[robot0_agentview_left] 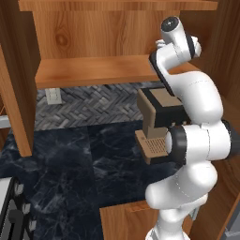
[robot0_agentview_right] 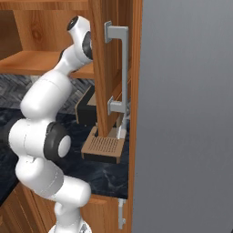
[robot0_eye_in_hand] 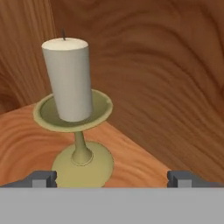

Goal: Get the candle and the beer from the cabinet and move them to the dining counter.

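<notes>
The candle (robot0_eye_in_hand: pixel 68 78), a cream-white pillar with a dark wick, stands upright on its olive-brass holder (robot0_eye_in_hand: pixel 81 164) in a corner of the cabinet's wooden shelf (robot0_eye_in_hand: pixel 22 144). My gripper (robot0_eye_in_hand: pixel 112 179) is open and level with the holder's foot. One fingertip (robot0_eye_in_hand: pixel 43 178) sits to the left of the base and the other far off to the right, and neither touches it. From the left base view my arm (robot0_agentview_left: pixel 176 44) reaches up into the right end of the open cabinet (robot0_agentview_left: pixel 93 70). The beer and the dining counter are out of view.
A tan and black coffee machine (robot0_agentview_left: pixel 159 117) stands on the black marble worktop (robot0_agentview_left: pixel 70 159) under the cabinet. The open right door (robot0_agentview_right: pixel 102 68) with its silver bar handle (robot0_agentview_right: pixel 124 68) stands close beside my arm. A grey panel (robot0_agentview_right: pixel 186 113) is at the right, and a stove edge (robot0_agentview_left: pixel 11 211) at the lower left.
</notes>
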You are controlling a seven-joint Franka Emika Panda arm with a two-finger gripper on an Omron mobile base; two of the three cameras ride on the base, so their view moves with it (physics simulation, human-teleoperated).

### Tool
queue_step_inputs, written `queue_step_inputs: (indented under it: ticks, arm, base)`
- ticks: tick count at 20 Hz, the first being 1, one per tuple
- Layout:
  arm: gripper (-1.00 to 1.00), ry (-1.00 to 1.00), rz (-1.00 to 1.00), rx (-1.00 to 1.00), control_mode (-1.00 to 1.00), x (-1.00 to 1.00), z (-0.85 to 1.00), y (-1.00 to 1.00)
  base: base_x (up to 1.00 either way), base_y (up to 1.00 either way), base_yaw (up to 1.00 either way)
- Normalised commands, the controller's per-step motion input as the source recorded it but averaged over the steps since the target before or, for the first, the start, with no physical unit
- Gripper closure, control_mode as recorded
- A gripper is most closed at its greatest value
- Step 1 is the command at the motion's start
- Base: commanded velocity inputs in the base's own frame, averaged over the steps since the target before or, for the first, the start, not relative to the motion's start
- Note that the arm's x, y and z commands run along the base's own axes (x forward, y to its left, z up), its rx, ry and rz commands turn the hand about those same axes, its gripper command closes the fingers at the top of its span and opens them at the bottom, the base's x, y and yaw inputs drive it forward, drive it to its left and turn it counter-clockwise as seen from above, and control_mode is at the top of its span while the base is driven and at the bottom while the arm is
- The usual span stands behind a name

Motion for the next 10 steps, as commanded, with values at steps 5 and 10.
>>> queue_step_inputs:
  ticks: [5,10]
  arm:
    - [-1.00,0.12,0.00,0.03,-1.00,0.17,0.00,-0.03]
    - [-1.00,0.05,0.00,0.03,-1.00,0.21,-0.03,0.00]
  base:
    - [0.00,0.00,0.00]
    - [0.00,0.00,0.00]
